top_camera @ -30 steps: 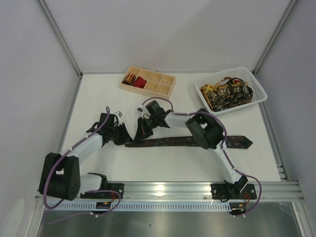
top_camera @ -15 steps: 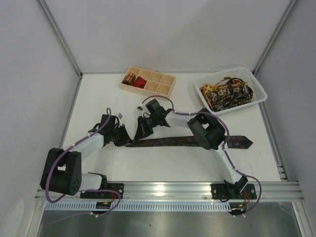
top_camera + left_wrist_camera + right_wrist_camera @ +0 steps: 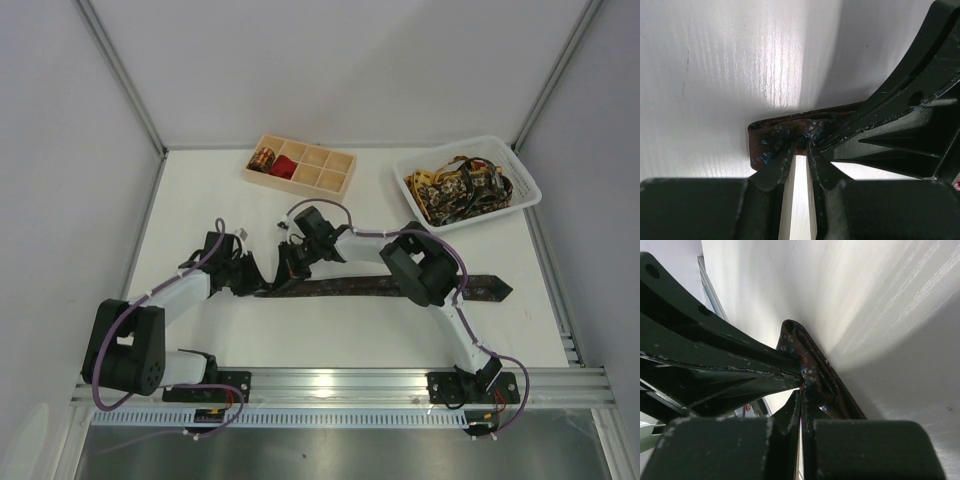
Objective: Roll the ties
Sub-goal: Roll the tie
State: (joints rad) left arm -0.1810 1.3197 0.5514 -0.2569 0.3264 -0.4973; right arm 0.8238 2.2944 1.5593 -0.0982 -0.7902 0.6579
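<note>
Little has changed since a second ago; both grippers stay at the narrow end of the tie (image 3: pixel 350 287), in front of the tray (image 3: pixel 330 160) and a little to its left; the right arm's elbow has shifted slightly away from the tray, and the tie's narrow end has crept a touch to the right.

One dark brown tie lies flat on the table (image 3: pixel 200 200), running from in front of the tray's left end far out to the right, its pointed end well beyond the tray.

The left gripper (image 3: pixel 258 283) has its fingers nearly together, pinching the folded tip of the tie (image 3: pixel 775 140); the right gripper (image 3: pixel 290 270) has its fingers pressed together, tips against the fold (image 3: pixel 810 365); whether cloth lies between them I cannot tell.

Two coils sit in the tray's left compartments: one brown and gold coil (image 3: pixel 263 157), one red coil (image 3: pixel 285 166).

One basket (image 3: pixel 482 216) stands right of the tray, holding a heap (image 3: pixel 460 188) of gold-and-black ties, too tangled to count.
</note>
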